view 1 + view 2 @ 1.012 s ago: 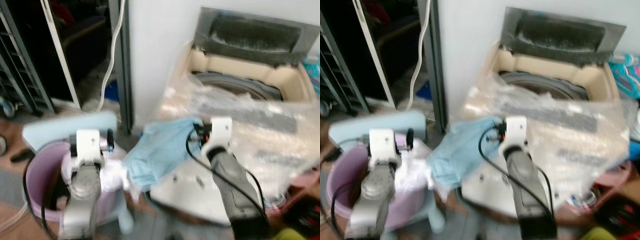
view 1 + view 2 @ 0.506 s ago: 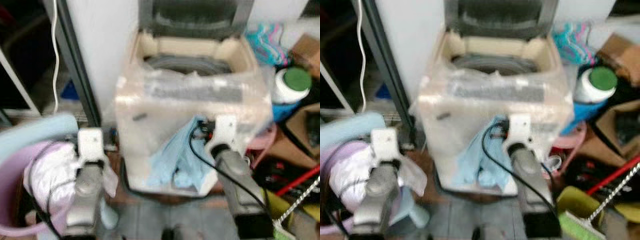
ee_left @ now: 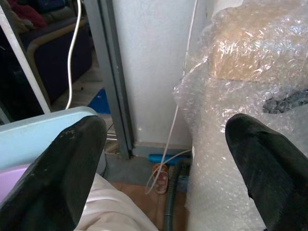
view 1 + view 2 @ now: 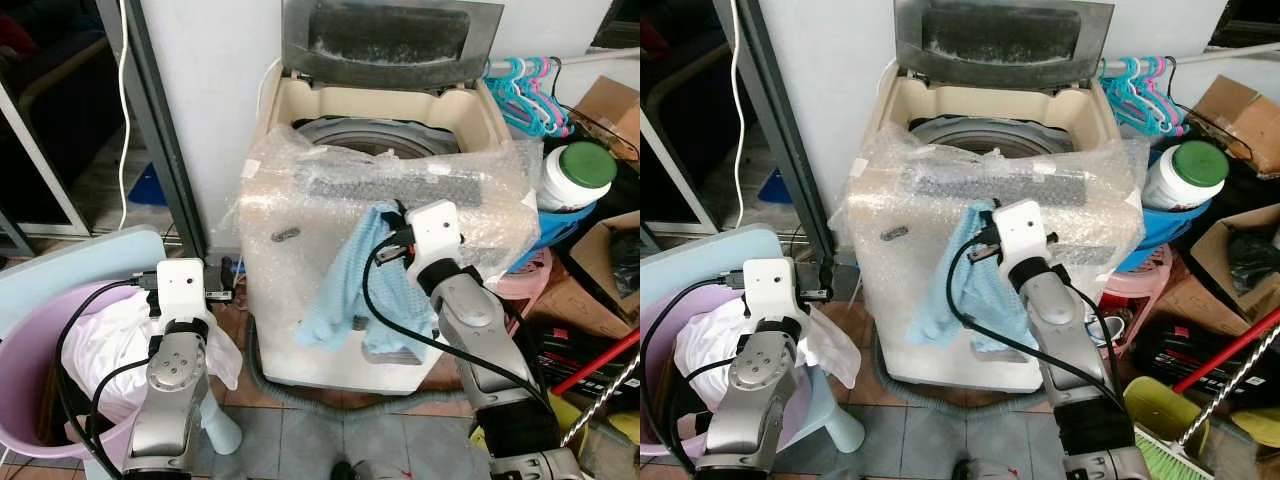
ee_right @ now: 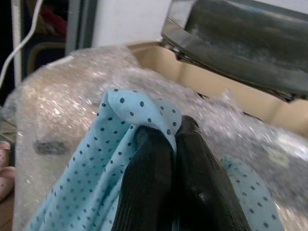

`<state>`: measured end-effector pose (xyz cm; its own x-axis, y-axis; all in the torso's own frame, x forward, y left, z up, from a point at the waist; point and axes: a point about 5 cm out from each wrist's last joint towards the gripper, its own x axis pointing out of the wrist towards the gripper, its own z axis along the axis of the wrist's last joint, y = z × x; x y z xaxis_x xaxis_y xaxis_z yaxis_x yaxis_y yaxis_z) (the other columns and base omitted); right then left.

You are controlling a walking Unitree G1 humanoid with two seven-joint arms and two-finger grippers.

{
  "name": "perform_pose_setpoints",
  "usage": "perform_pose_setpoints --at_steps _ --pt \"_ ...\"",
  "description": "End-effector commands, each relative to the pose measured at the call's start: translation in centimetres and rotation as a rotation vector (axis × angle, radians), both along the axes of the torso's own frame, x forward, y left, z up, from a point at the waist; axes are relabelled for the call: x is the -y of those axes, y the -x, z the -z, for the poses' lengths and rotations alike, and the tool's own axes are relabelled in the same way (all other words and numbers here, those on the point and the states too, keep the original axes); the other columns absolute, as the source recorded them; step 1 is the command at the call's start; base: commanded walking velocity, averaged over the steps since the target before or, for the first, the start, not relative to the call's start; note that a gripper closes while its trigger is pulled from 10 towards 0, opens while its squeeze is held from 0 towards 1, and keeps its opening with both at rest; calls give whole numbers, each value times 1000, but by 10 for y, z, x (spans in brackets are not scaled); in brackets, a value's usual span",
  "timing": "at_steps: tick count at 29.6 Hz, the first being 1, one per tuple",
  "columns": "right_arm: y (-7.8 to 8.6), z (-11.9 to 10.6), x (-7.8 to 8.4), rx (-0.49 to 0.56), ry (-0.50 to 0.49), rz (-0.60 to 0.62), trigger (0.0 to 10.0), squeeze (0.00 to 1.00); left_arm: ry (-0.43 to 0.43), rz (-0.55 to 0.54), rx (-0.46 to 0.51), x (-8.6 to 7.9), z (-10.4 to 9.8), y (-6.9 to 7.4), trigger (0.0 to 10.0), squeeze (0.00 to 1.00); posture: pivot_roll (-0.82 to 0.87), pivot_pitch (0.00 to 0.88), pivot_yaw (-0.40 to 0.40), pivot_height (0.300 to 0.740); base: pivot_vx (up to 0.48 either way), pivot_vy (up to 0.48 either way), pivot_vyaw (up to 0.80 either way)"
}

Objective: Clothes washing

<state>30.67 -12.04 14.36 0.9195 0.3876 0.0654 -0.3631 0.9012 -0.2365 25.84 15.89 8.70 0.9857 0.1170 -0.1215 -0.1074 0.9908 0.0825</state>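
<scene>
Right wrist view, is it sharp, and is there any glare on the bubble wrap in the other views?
Right wrist view: the blue dotted cloth pinched by the right gripper is crisp, while the washing machine lid behind is soft. Left wrist view: mild shine on the bubble wrap, and the near fingers are sharp. Left eye view: sharp, evenly lit, with mild shine on the wrap.

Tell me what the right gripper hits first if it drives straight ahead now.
Probably the bubble wrap over the washing machine's front panel. The right gripper, shut on the blue dotted cloth, points across it toward the open lid; depth is unclear.
</scene>
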Motion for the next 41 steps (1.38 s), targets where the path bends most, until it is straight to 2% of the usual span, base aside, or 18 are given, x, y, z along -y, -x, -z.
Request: perform_pose_setpoints --at_steps 1,5,6,12,17,20,26,28,29,30,33,34,35,36,38,39,40,41 --pt "-8 -22 -4 82 16 -57 10000 0 -1 0 2 1 -1 -2 10000 0 -21 0 -25 740 0 0 0" --pt "-21 -50 -5 170 34 -102 10000 0 -4 -8 -5 -1 1 0 10000 0 -16 0 -24 740 0 0 0" --pt "-27 -65 -5 218 55 -124 10000 0 -3 -10 -8 -2 2 0 10000 0 -16 0 -24 740 0 0 0" --pt "-43 -96 -1 302 92 -134 10000 0 2 -8 1 0 0 -2 10000 0 -17 0 -28 740 214 0 0" --pt "-55 -115 6 357 126 -129 10000 0 15 -4 3 2 0 -3 10000 0 -12 0 -32 740 325 0 0" --pt "-56 -121 7 368 102 -150 10000 0 17 -9 0 2 1 -1 10000 0 -9 0 -39 740 366 0 0" --pt "-55 -130 -1 412 143 -220 10000 0 14 -21 -3 0 2 0 10000 0 -8 0 -43 740 365 0 0" --pt "-60 -153 3 503 151 -164 10000 0 14 -19 -3 1 2 -1 10000 0 -9 0 -41 740 339 0 0" --pt "-63 -172 5 535 112 -167 10000 0 13 -18 -11 2 3 -1 10000 0 -13 0 -35 740 326 0 0" --pt "-64 -176 4 538 104 -178 10000 0 12 -19 -16 2 3 -2 10000 0 -14 0 -34 740 326 0 0" --pt "-67 -192 4 593 172 -166 10000 0 12 -10 -15 3 4 -2 10000 0 -15 0 -38 740 268 0 0" --pt "-73 -208 18 619 122 -42 10000 0 11 -11 -13 3 3 -3 10000 0 -10 0 -43 740 262 0 0" --pt "-75 -215 26 625 73 14 10000 0 12 -14 -11 3 3 -3 10000 0 -8 0 -46 740 262 0 0" --pt "-79 -221 41 595 -63 96 10000 0 17 -21 -5 3 2 -4 10000 0 -7 0 -47 740 0 0 0" --pt "-81 -218 47 574 -88 119 10000 0 23 -30 -5 3 2 -3 10000 0 -2 0 -51 740 0 0 0" --pt "-82 -216 47 569 -73 120 10000 0 26 -35 -7 3 2 -3 10000 0 -2 0 -51 740 0 0 0" --pt "-83 -201 52 550 0 153 10000 0 19 -34 -12 4 3 -1 10000 0 2 0 -52 740 0 0 0" --pt "-84 -192 55 521 9 184 10000 0 23 -32 -11 4 3 0 10000 0 2 0 -52 740 0 0 0"
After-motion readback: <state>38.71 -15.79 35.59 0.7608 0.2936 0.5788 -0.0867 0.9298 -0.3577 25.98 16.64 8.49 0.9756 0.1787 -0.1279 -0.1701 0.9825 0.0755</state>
